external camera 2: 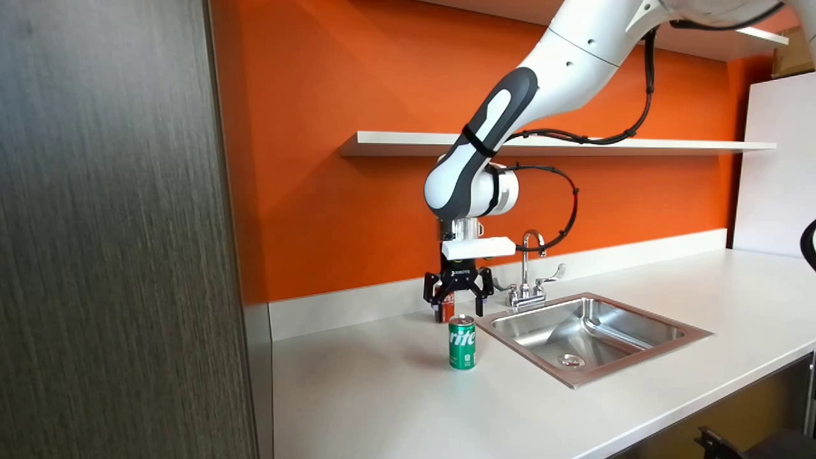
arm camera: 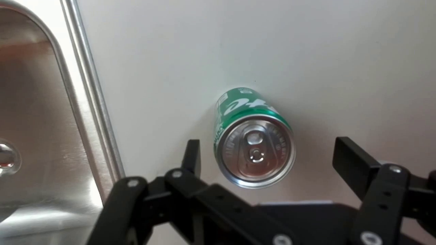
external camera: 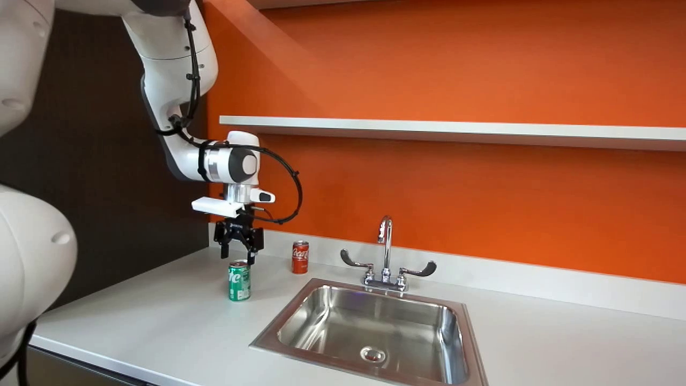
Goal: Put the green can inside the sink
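The green can (external camera: 239, 284) stands upright on the counter beside the sink, and it also shows in an exterior view (external camera 2: 462, 347). In the wrist view I look down on its silvery top (arm camera: 257, 153). My gripper (external camera: 238, 256) is open and points down just above the can. In the wrist view its fingers (arm camera: 267, 149) stand either side of the can top, apart from it, with the wider gap at the right finger. The stainless-steel sink (external camera: 396, 316) has a round drain. It also shows in an exterior view (external camera 2: 535, 364) and at the left of the wrist view (arm camera: 37, 102).
A red can (external camera: 300, 258) stands behind the green can near the wall, and is partly hidden by the gripper in an exterior view (external camera 2: 449, 310). A chrome faucet (external camera: 386, 257) with two handles rises behind the sink. A white shelf (external camera: 455, 128) runs along the orange wall.
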